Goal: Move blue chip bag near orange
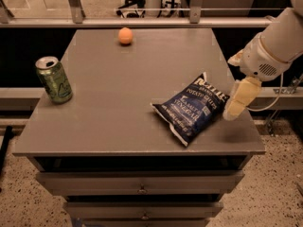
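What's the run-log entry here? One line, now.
stage: pre-grasp | hand: just right of blue chip bag, open and empty, contact unclear | blue chip bag: front right | orange: far back, well apart | task: not yet done

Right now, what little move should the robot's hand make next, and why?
Probably ease the hand over onto the blue chip bag to grab it. The hand hangs just beside the bag, not holding it, and the orange sits far off at the back.
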Robot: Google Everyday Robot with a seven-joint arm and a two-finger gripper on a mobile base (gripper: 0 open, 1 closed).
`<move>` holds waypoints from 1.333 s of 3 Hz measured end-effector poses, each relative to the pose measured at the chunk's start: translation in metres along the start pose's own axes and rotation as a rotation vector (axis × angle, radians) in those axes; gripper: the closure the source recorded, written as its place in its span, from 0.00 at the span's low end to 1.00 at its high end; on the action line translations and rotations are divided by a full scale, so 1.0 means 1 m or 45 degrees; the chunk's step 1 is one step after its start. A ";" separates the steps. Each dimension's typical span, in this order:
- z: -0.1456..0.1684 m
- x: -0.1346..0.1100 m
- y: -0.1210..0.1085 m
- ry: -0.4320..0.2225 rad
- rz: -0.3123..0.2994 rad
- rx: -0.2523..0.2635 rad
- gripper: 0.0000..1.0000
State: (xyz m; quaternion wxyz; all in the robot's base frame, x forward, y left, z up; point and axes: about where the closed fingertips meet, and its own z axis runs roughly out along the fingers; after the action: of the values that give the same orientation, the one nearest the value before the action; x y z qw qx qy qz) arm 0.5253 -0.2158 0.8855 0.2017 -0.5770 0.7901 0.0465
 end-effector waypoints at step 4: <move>0.060 -0.015 -0.003 -0.113 0.244 -0.119 0.43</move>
State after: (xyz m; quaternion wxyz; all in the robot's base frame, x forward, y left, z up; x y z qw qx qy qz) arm 0.5475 -0.1845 0.8369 0.2041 -0.5050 0.8288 0.1280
